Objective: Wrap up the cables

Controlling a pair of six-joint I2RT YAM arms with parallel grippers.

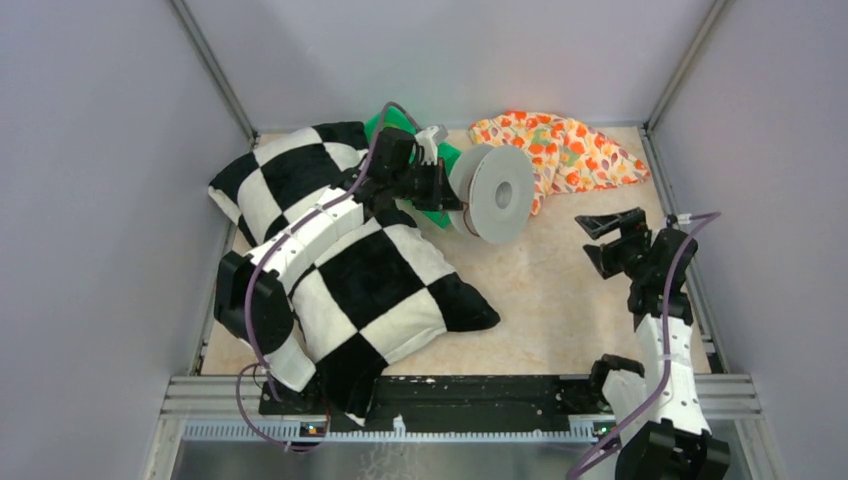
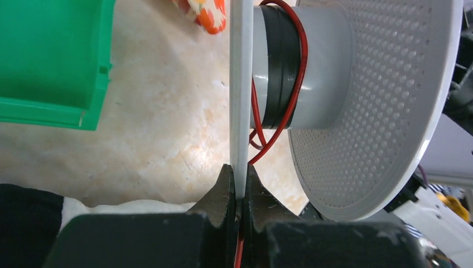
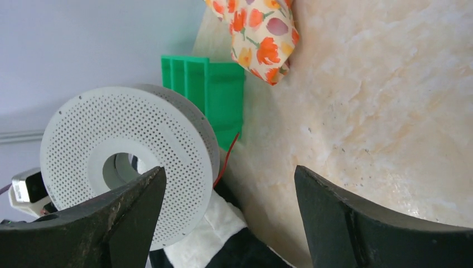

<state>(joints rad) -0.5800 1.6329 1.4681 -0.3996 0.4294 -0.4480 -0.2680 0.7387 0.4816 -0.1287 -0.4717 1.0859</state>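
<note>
Two black-and-white checkered pillows occupy the left of the table (image 1: 560, 300): the far pillow (image 1: 290, 170) against the left wall, the near pillow (image 1: 380, 290) toward the front edge, with the left arm stretched across both. Green plastic bin (image 1: 385, 122), at the back, just behind the left wrist. Left gripper (image 2: 239, 176), fingers clenched on the thin rim of one flange of the spool (image 1: 497, 192), gripping it edge-on from below in the wrist view. Spool, pale grey, perforated flanges, standing on edge near the table's centre back with its open hub facing the right arm. The cables (image 2: 301, 61), thin and red, sit on the spool: a few turns around the hub over a black band, a loose loop hanging below the hub, and one strand running down between the left fingers beside the flange. Floral cloth (image 1: 560, 150), orange and yellow, crumpled at the back right, just beside the spool. Right gripper (image 1: 615, 240), at the right side, well apart from the spool, fingers (image 3: 128, 212) spread wide and released, grasping nothing, pointed toward the spool's face.
</note>
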